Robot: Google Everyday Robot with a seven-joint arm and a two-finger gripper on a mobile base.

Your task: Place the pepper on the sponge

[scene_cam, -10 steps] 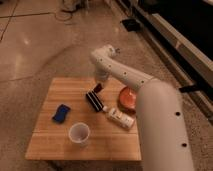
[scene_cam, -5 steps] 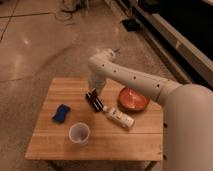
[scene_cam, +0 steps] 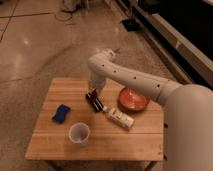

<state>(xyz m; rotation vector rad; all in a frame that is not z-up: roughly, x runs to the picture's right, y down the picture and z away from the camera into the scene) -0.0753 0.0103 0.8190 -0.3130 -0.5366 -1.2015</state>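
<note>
Pepper point(scene_cam: 90, 95) shows only as a small dark red sliver at the far end of the black bar point(scene_cam: 95, 103), near the middle of the wooden table point(scene_cam: 50, 146) and right under the gripper point(scene_cam: 94, 91). Its long axis seems to run along the bar, from far-left to near-right, but which end bears the stem cannot be told. At the left lies the blue sponge point(scene_cam: 61, 113), well apart from the pepper, and the white cup point(scene_cam: 79, 133) stands upright nearer the front edge. The gripper's pincer is closed tight over the bar's far end, and whether it has the pepper nipped cannot be told. It hangs a little higher, further left and nearer than a second ago, while the white arm point(scene_cam: 131, 77) has swung and now arches in from the right. Just right of the bar lies a white bottle point(scene_cam: 119, 118) on its side, then the orange bowl point(scene_cam: 133, 99), half hidden earlier, now in full sight.
</note>
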